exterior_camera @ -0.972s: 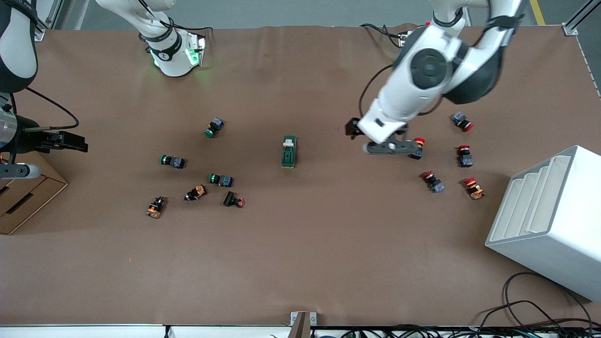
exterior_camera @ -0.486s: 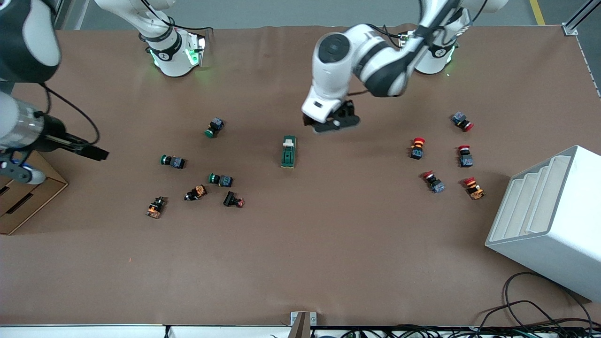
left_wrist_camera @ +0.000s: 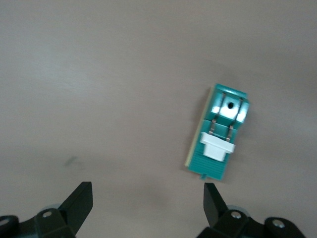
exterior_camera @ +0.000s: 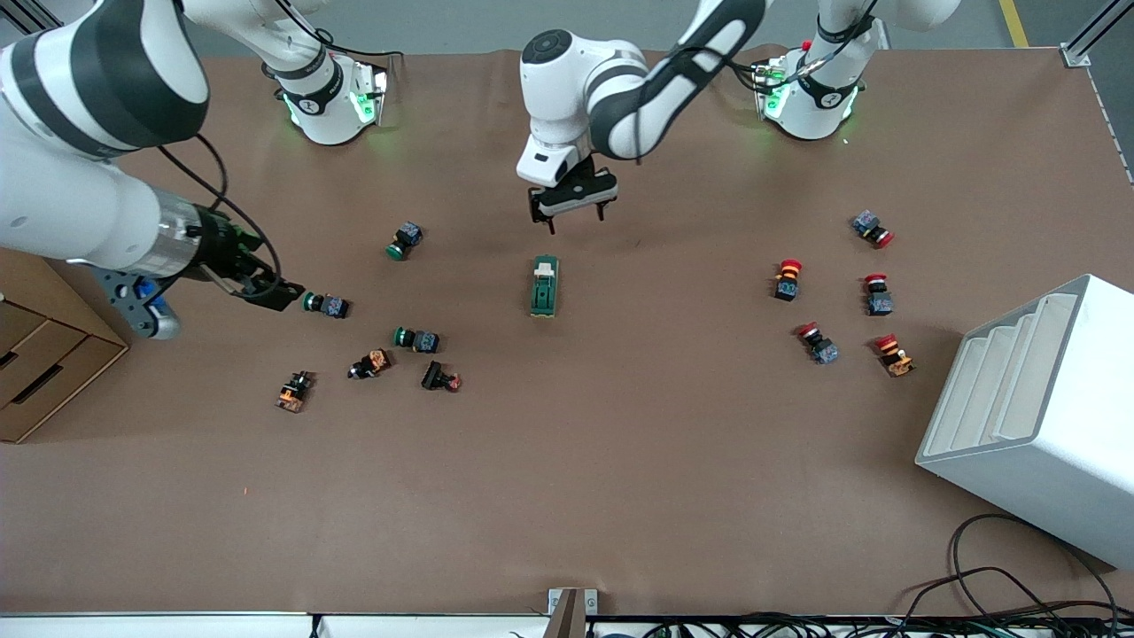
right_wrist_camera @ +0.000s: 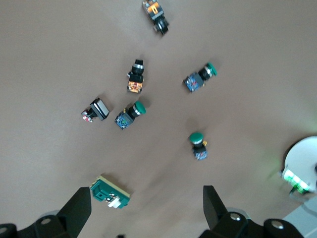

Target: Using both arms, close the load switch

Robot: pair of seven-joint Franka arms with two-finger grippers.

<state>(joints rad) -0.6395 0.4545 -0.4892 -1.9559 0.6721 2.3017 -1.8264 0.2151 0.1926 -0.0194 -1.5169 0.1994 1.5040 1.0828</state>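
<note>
The load switch (exterior_camera: 544, 285), a dark green block with a white handle piece, lies mid-table. It also shows in the left wrist view (left_wrist_camera: 218, 131) and the right wrist view (right_wrist_camera: 110, 192). My left gripper (exterior_camera: 573, 211) is open and empty, up over bare table just off the switch's end that points toward the arm bases; in its wrist view (left_wrist_camera: 147, 203) the switch lies beside one fingertip (left_wrist_camera: 213, 198). My right gripper (exterior_camera: 273, 292) is open and empty, up over the table beside a green-capped push button (exterior_camera: 323, 304), toward the right arm's end; it also shows in its own wrist view (right_wrist_camera: 147, 208).
Several green-capped and orange push buttons (exterior_camera: 416, 339) lie scattered toward the right arm's end. Several red-capped ones (exterior_camera: 787, 278) lie toward the left arm's end. A white slotted rack (exterior_camera: 1036, 416) and a cardboard box (exterior_camera: 35, 354) stand at the table's two ends.
The left arm swung from over the red-capped buttons to the middle beside the load switch. The right arm moved in from the table's end toward the green-capped buttons.
</note>
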